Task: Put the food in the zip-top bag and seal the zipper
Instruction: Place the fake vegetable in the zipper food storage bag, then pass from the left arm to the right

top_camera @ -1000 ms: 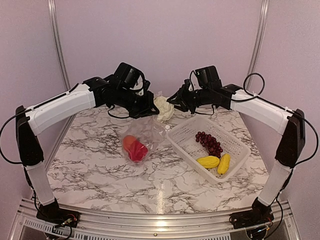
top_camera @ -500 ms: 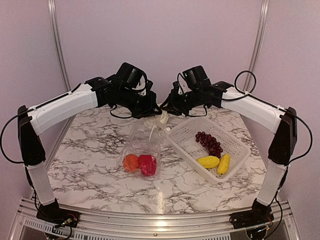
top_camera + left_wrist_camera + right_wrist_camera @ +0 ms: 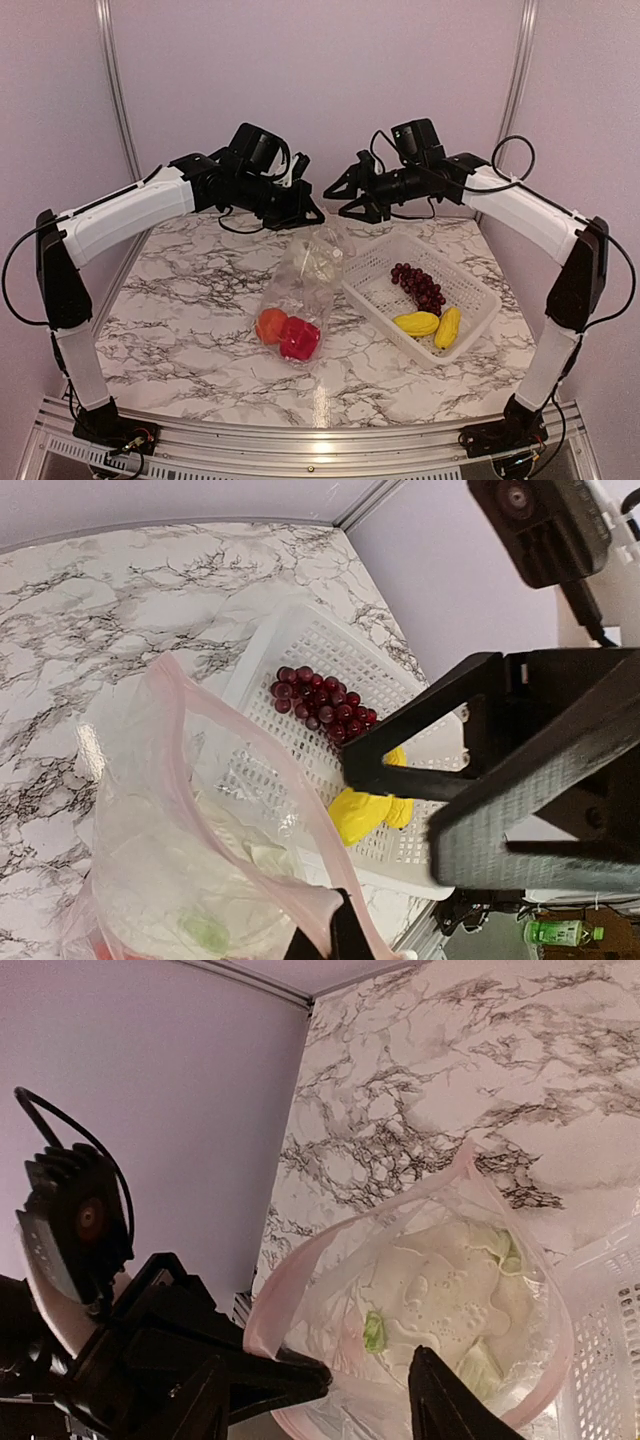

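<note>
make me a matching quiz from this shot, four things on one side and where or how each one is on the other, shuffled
1 cauliflower
2 grape bunch
3 left end effector
4 right end effector

a in the white basket
b open, empty
c inside the zip-top bag
d shut on the zip-top bag's edge

Pairs: 1-c, 2-a, 3-d, 4-b

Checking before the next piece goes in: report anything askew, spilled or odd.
Nothing spilled or damaged. The zip-top bag hangs slanted from the left gripper by one side of its mouth; the cauliflower sits high inside it, above the orange fruit and red piece at the bottom.
</note>
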`<move>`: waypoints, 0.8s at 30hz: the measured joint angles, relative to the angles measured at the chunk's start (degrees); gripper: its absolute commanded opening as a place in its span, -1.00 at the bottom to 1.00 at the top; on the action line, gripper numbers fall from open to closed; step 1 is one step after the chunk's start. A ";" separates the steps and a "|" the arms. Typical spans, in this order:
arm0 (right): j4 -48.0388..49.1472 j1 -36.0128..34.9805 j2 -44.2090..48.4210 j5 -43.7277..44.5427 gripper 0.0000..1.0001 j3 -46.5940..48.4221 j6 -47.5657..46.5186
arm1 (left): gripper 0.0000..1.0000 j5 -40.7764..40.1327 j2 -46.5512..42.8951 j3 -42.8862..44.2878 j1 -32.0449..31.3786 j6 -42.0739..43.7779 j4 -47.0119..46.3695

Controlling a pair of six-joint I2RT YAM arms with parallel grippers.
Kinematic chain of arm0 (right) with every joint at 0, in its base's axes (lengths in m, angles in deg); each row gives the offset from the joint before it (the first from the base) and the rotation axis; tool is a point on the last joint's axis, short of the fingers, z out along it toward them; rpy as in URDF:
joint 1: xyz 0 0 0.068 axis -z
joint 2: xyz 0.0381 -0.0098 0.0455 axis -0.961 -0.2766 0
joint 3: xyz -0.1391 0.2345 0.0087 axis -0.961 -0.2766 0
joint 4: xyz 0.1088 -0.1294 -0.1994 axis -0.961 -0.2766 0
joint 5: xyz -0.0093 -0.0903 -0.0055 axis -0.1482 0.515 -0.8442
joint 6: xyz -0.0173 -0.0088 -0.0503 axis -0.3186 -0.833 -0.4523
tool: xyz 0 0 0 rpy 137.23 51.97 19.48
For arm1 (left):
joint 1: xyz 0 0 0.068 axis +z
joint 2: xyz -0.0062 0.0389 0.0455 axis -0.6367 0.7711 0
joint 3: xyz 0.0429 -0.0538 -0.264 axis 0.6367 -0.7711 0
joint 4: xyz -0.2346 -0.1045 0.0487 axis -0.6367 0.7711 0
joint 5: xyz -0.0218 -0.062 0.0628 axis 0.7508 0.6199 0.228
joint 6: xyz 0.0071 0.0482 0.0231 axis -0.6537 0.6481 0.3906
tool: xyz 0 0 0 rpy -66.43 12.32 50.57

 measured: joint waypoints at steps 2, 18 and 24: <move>-0.11 1.60 2.32 -1.42 0.17 0.00 -0.55 | -1.00 1.33 0.00 -0.50 0.33 1.18 -0.52; -5.97 5.64 4.55 2.38 0.37 -6.43 -11.23 | -1.00 4.26 0.00 -0.57 0.52 2.62 -2.95; -6.60 5.57 -0.70 1.79 0.20 -6.54 -12.92 | -1.00 3.89 0.00 -0.59 0.52 2.36 -2.60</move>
